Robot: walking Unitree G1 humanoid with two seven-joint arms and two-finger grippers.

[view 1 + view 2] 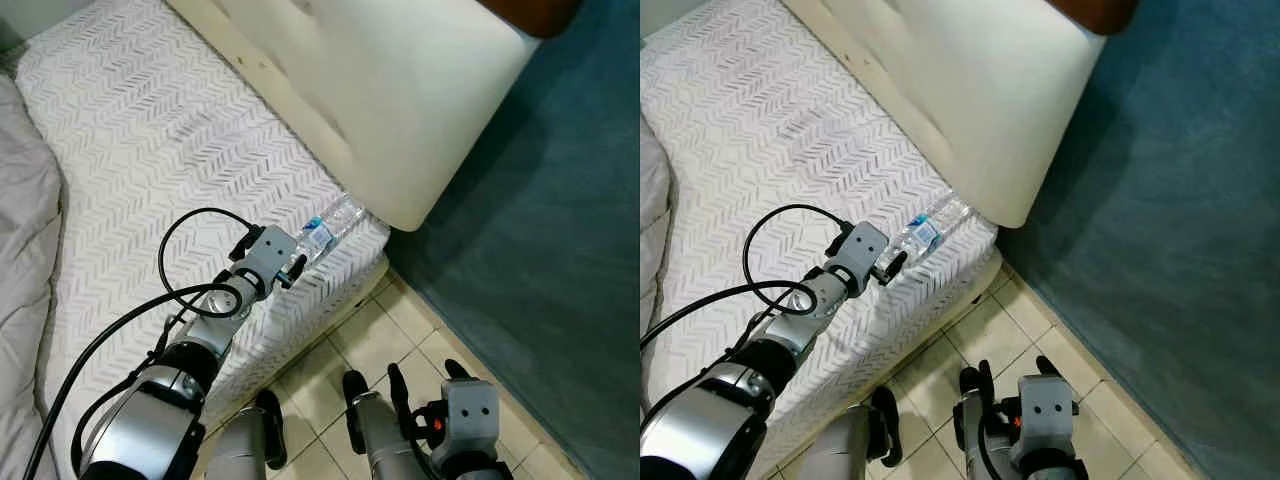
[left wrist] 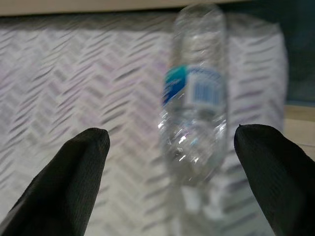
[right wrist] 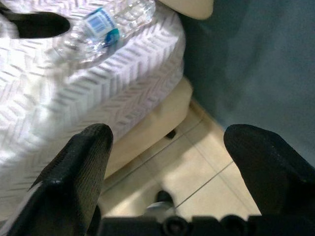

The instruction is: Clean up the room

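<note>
High up over the floor tiles (image 1: 400, 330), the right gripper (image 3: 167, 162) hangs with its fingers wide apart, holding nothing. Farther out, the left gripper (image 2: 170, 162) reaches over the bed (image 1: 150, 150), fingers spread. The bottle (image 1: 328, 226) lies at the bed's corner, just past them. Next, I think it must slide forward and squeeze.

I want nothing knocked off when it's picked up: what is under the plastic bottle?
The clear plastic bottle with a blue label lies on the white chevron-patterned mattress, near its corner. What is beneath the cover is hidden.
</note>
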